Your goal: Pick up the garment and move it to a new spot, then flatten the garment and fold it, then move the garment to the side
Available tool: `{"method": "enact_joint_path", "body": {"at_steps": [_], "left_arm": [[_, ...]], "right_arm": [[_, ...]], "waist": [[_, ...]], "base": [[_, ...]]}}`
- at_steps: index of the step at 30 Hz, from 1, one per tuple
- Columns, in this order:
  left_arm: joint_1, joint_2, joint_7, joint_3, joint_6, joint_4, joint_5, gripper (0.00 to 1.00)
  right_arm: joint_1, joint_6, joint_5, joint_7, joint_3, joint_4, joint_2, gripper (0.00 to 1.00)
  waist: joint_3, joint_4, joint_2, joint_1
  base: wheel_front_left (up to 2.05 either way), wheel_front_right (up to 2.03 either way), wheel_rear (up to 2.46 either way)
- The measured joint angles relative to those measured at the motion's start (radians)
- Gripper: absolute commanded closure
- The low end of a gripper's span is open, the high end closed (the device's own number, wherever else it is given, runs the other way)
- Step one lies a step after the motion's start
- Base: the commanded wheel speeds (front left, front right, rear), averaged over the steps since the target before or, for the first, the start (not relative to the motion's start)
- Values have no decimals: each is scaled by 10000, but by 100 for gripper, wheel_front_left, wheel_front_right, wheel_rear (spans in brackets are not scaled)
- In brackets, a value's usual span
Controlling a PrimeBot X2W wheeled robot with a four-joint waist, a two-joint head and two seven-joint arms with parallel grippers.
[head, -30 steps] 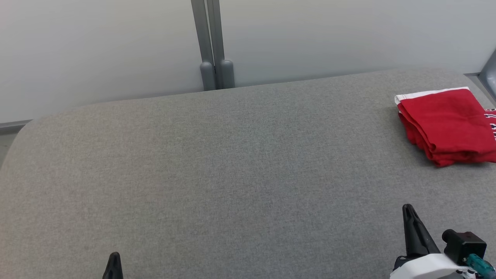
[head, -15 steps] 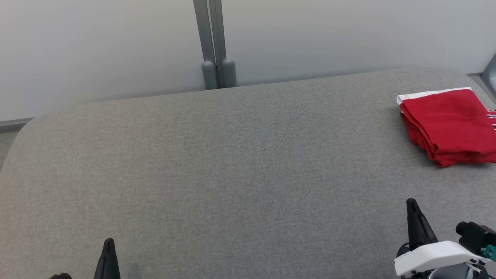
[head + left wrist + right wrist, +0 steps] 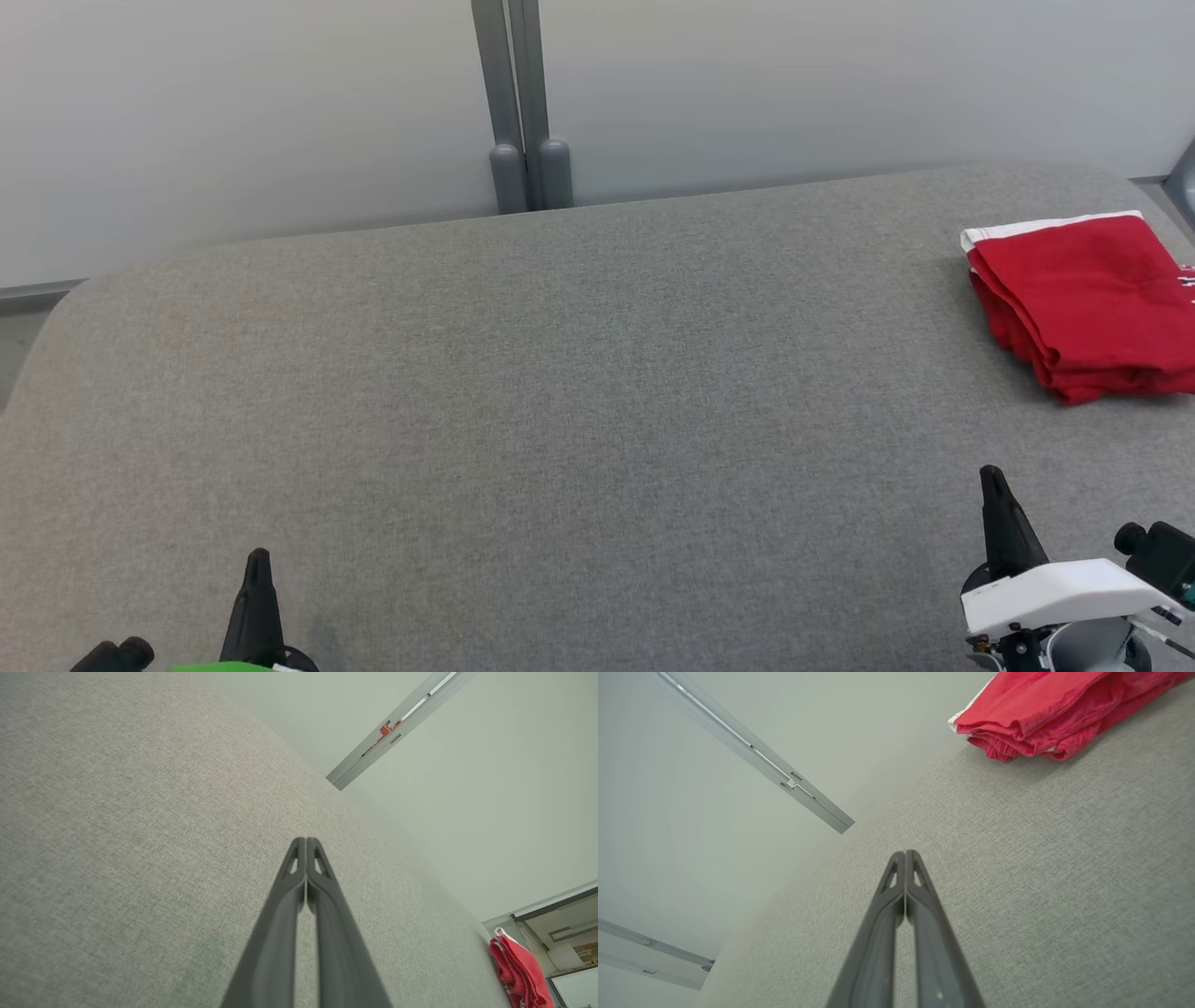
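Note:
The garment [image 3: 1083, 303] is red with a white band, folded into a thick stack at the far right of the grey fabric table [image 3: 579, 392]. It lies at the top right of the right wrist view [image 3: 1045, 714] and at the bottom right corner of the left wrist view [image 3: 521, 970]. My right gripper [image 3: 992, 478] is shut and empty at the lower right, well in front of the garment. My left gripper [image 3: 257, 560] is shut and empty at the lower left, far from it. Both wrist views show the fingertips pressed together, left gripper [image 3: 306, 841] and right gripper [image 3: 905, 853].
A pale wall with a grey vertical post [image 3: 521, 103] stands behind the table's far edge. The table's left corner is rounded, with floor [image 3: 14, 341] beyond it. A grey frame [image 3: 1184, 173] shows at the far right edge.
Both grippers have moved up the head view, more of each arm showing. The camera has shifted slightly, so post and garment sit a little to the right. The garment lies as before.

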Motion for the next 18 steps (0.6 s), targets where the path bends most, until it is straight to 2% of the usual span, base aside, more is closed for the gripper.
{"method": "enact_joint_path", "body": {"at_steps": [18], "left_arm": [[-574, 6, 575, 128, -27, 130, -2153, 100]], "right_arm": [[-370, 0, 2389, 562, -73, 150, -13, 100]], "waist": [[30, 70, 0, 0]], "base": [[0, 0, 0]]}}
